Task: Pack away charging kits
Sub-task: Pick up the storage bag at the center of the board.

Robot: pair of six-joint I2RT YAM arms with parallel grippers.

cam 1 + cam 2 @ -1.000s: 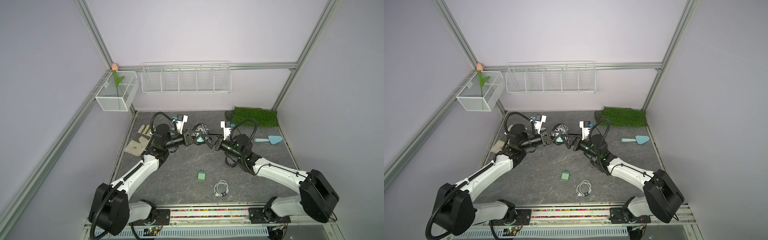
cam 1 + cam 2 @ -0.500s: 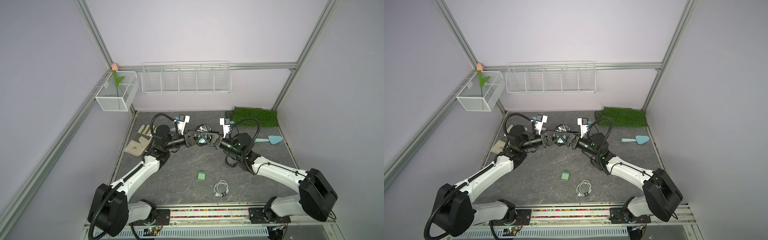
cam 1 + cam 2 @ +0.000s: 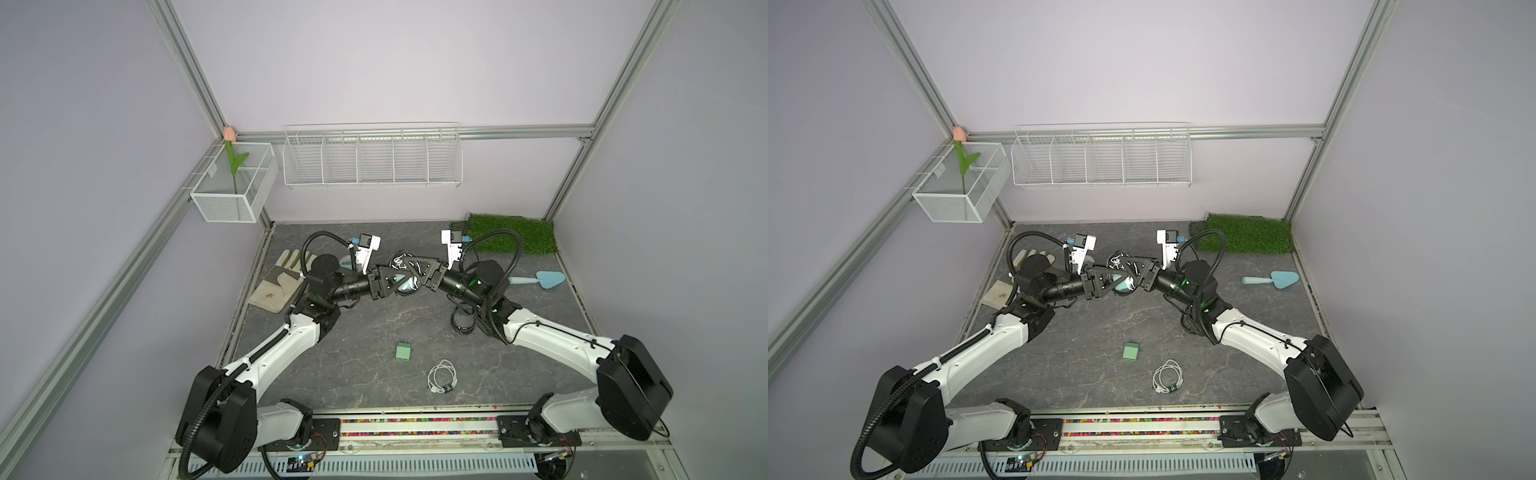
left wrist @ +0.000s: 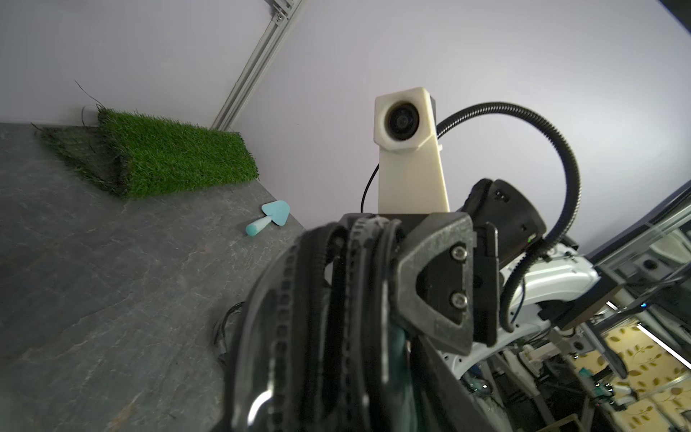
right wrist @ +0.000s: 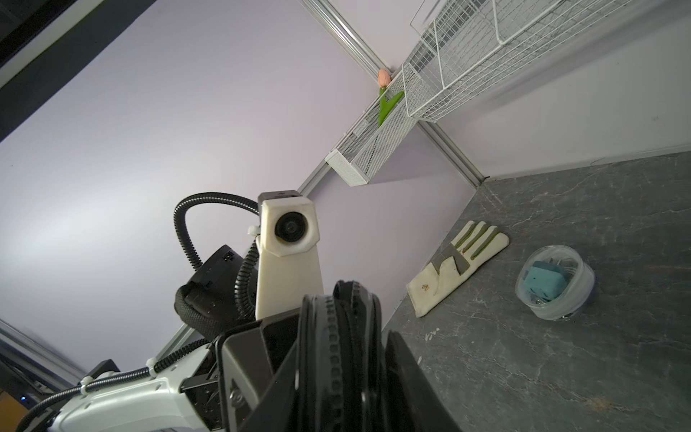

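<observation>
My two grippers meet above the middle of the table around a round black-rimmed case (image 3: 400, 266) that holds a coiled white cable and something teal. The right gripper (image 3: 409, 269) is shut on the case's zip rim (image 5: 336, 359). The case also stands between the jaws of the left gripper (image 3: 404, 280), whose hold on the rim (image 4: 321, 336) I cannot make out. A green charger block (image 3: 403, 351) and a coiled white cable (image 3: 442, 376) lie loose near the front. A clear white-rimmed case (image 5: 555, 286) with a teal block inside sits by the glove.
A glove (image 3: 278, 282) lies at the left edge and a light-blue trowel (image 3: 540, 279) at the right. A grass mat (image 3: 513, 232) fills the back right corner. A black ring (image 3: 463, 322) lies under the right arm. A wire basket (image 3: 372, 156) and a mesh box (image 3: 235, 183) hang on the walls.
The right gripper has risen a little and closed from wide open onto the black-rimmed case. The left arm has stayed in place.
</observation>
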